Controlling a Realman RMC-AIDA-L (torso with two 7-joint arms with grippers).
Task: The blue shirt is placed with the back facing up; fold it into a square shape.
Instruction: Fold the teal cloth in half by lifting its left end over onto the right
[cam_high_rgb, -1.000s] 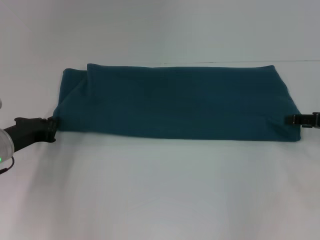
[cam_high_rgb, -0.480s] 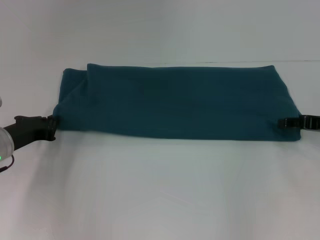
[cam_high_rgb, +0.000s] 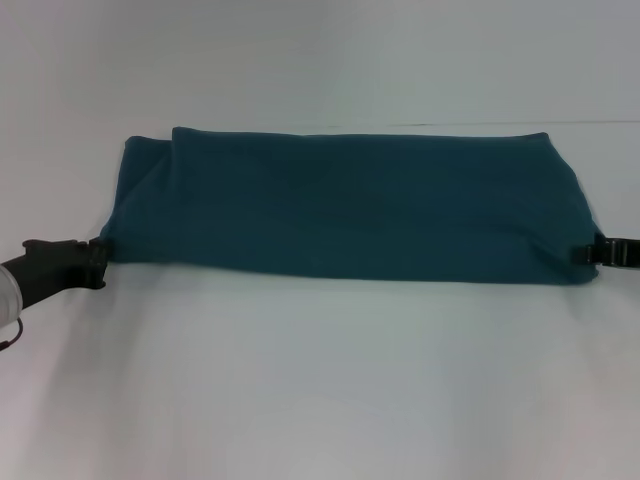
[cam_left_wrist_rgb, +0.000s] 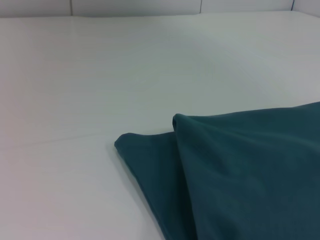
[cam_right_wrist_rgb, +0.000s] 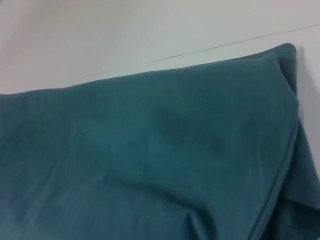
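Head view shows the shirt (cam_high_rgb: 345, 205) folded into a long band across the tabletop (cam_high_rgb: 320, 380), left gripper (cam_high_rgb: 88, 265) and right gripper (cam_high_rgb: 590, 253) at its near corners, seemingly for another fold; the left grips the cloth, the right's grip state cannot be told

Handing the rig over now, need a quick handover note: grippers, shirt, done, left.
Left gripper: at the near left corner of the blue shirt, low on the table.
Right gripper: at the near right corner, against the fabric. The left holds cloth; from these views I cannot tell whether the right does.
Shirt: lies flat as a wide band across the table; a lower layer shows at its left end.
Done: folded lengthwise into the band.
Left: fold the ends inward to make a square.
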